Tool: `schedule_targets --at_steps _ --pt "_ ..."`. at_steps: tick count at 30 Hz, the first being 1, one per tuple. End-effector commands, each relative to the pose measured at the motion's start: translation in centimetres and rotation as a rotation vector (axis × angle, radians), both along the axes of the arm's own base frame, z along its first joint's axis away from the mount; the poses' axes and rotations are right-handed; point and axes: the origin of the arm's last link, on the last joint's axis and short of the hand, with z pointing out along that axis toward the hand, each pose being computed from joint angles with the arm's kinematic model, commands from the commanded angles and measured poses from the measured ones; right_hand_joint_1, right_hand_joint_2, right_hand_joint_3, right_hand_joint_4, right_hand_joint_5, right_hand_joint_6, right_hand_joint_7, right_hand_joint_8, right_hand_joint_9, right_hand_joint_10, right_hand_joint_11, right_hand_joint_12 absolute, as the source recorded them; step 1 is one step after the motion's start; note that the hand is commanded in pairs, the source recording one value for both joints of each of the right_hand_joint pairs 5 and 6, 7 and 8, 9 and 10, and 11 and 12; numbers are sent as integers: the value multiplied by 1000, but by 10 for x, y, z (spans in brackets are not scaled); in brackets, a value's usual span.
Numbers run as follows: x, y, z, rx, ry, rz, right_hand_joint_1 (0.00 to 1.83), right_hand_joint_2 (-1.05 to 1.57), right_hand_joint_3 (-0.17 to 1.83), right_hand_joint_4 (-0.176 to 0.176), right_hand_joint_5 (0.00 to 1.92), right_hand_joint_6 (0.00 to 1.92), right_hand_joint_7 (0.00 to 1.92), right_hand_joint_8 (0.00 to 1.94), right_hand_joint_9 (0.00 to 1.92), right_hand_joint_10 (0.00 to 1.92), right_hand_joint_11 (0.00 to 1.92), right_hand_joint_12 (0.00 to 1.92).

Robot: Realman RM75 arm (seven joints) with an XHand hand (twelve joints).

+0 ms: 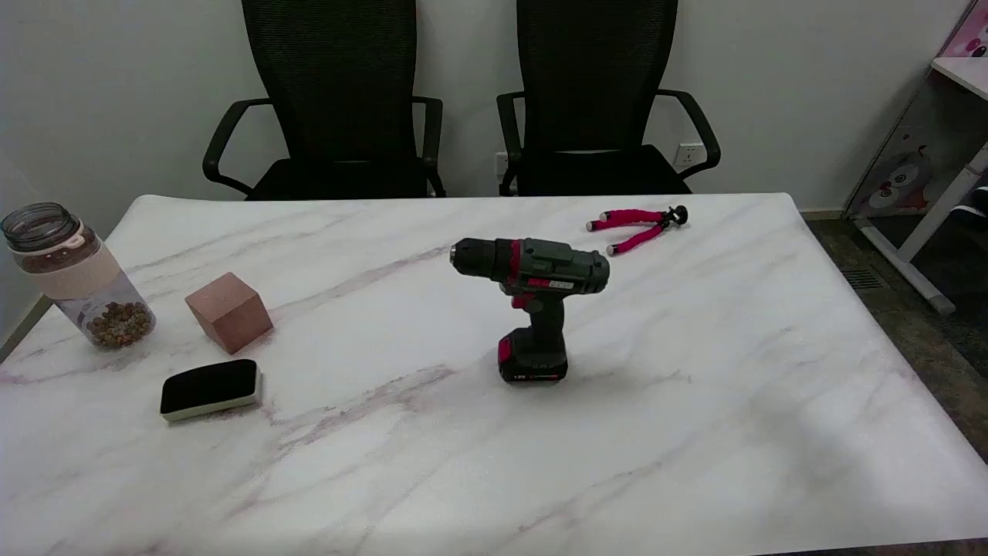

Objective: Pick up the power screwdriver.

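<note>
Hand out of view. Power screwdriver (534, 309) stands upright mid-surface (695, 401) on its battery base. Lidless clear jar (73, 276), far left, holds brown pellets (118, 323) at the bottom.

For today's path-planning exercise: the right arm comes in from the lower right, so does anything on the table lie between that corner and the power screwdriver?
Nothing visible does. The power screwdriver stands upright on its battery base, with bare table toward the lower right. The pink tripod lies behind it; the hand is out of view.
</note>
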Motion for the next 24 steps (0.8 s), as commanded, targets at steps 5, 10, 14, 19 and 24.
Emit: schedule_targets --at_steps 5,10,14,19,24 --pt "-37 -46 -51 335 -36 -272 952 125 737 -143 316 316 316 316 444 444 589 589" --pt "-59 -82 -86 472 -51 -359 945 35 773 -123 322 322 322 322 437 437 582 582" --pt "-70 -113 -116 554 -73 -353 922 -15 735 -108 321 321 321 321 428 428 573 573" --pt "-81 -141 -139 583 -122 -352 921 -112 734 -97 316 316 316 316 421 421 560 560" --pt "-87 -163 -159 615 -127 -369 922 -210 728 -57 301 301 301 301 377 377 476 476"
